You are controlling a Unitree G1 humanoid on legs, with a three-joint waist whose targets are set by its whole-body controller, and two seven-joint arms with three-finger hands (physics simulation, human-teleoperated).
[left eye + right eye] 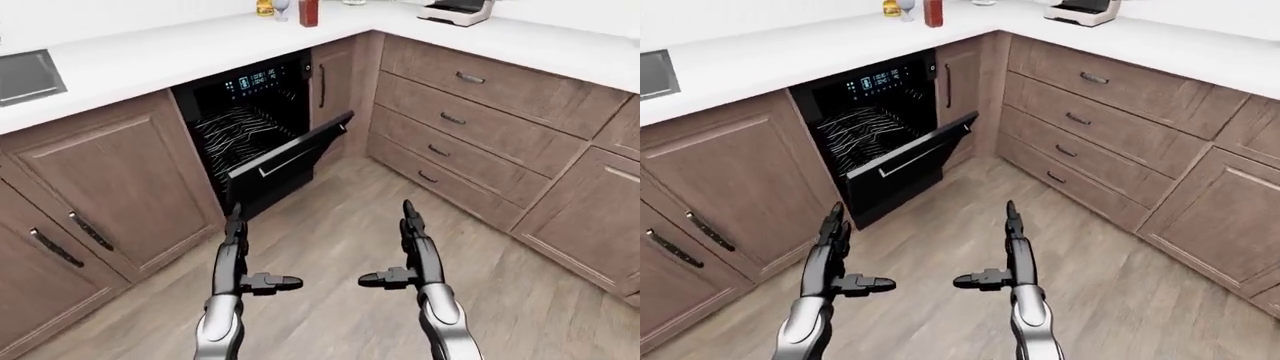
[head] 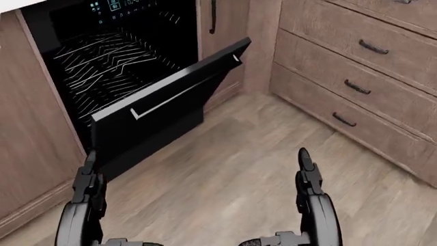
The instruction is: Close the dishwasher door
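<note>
**Dishwasher door half down, both hands open and clear of it**

The dishwasher [image 1: 255, 124] sits under the white counter [image 1: 150, 64], left of the corner in the left-eye view, between wooden cabinet fronts. Its door [image 1: 290, 161] is glossy black, hinged at the bottom and tilted partway down, neither shut nor flat. A slim pale handle [image 2: 167, 100] runs across the door's outer face, near its top edge. A strip of lit blue-white symbols [image 1: 252, 81] glows along the top of the opening.

Inside, a wire rack [image 2: 109, 64] shows as thin pale lines against the dark cavity; whether it holds any dishes cannot be told.

The left hand [image 1: 240, 262] and right hand [image 1: 410, 259] hover over the plank floor [image 1: 340, 225], well apart from the door, fingers stretched out straight, thumbs pointing toward each other, holding nothing. Both are dark with silver forearms.

The cabinets have brown wood grain and dark bar pulls; a stack of drawers [image 1: 455, 131] runs along the right side. On the counter stand a red bottle [image 1: 309, 11], a yellow jar [image 1: 264, 7], a glass [image 1: 282, 9] and a white appliance [image 1: 457, 10]. A grey sink [image 1: 28, 75] is set into the counter at the left.
</note>
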